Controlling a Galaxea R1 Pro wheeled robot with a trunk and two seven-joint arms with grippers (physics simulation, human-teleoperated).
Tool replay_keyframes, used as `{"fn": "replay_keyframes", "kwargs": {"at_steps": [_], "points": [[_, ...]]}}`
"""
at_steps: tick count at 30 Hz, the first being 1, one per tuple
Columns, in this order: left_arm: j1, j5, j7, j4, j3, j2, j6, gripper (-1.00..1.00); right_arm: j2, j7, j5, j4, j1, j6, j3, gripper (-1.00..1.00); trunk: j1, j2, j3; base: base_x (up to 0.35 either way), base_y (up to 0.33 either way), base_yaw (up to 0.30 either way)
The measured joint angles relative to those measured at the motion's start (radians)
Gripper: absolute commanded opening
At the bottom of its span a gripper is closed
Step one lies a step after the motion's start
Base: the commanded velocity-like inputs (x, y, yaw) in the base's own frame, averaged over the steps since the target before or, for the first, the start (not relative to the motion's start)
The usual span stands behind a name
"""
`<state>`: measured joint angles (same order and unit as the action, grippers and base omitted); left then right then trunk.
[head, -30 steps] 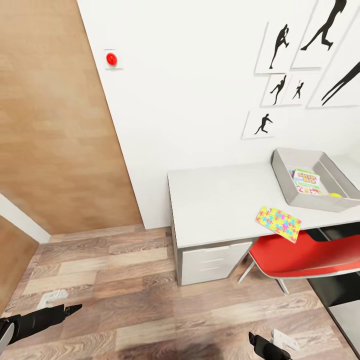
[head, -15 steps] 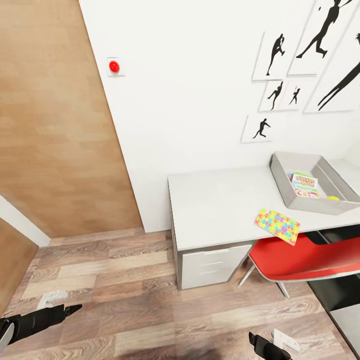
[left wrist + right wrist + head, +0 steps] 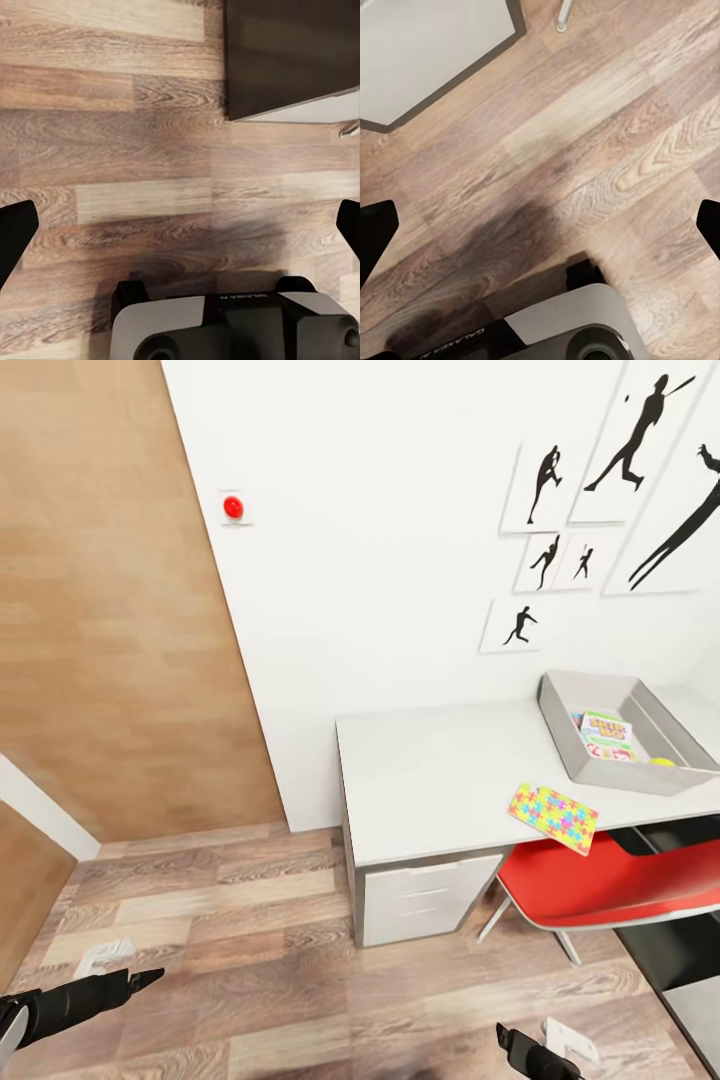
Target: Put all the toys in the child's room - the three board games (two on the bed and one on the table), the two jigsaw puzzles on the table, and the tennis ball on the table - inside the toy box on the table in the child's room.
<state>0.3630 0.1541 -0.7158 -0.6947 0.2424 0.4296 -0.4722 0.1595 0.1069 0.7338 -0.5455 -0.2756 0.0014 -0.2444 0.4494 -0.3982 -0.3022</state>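
Observation:
The table [image 3: 440, 770] stands against the white wall of the child's room. At its right end sits the grey toy box [image 3: 560, 735], with one board game [image 3: 605, 735] and the yellow tennis ball [image 3: 662, 762] inside. One jigsaw puzzle [image 3: 553, 816] lies at the table's front edge, partly overhanging. The bed is out of view. My left gripper [image 3: 145, 979] hangs low over the floor, far from the table. My right gripper [image 3: 505, 1040] is also low. In the wrist views the left gripper [image 3: 180, 232] and the right gripper [image 3: 540, 225] are open and empty above floor planks.
A red chair [image 3: 600, 885] is tucked under the table beside a white drawer unit [image 3: 425, 900]. A wooden door panel [image 3: 110, 610] fills the left side. Athlete pictures [image 3: 545, 485] and a red button [image 3: 233, 507] are on the wall. Wood floor lies between me and the table.
The whole picture has shifted downward a little, so the camera has moved. The table's things and both grippers hold their places.

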Motion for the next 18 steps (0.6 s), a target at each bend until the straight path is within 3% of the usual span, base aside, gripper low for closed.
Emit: {"fn": "replay_keyframes", "kwargs": {"at_steps": [18], "points": [[0.0,0.0,0.0,0.0,0.0,0.0,0.0,1.0,0.002,-0.035,0.0,0.001,0.0,0.0,0.001,1.0,0.0,0.0,0.029,0.0,0.0,0.0]]}}
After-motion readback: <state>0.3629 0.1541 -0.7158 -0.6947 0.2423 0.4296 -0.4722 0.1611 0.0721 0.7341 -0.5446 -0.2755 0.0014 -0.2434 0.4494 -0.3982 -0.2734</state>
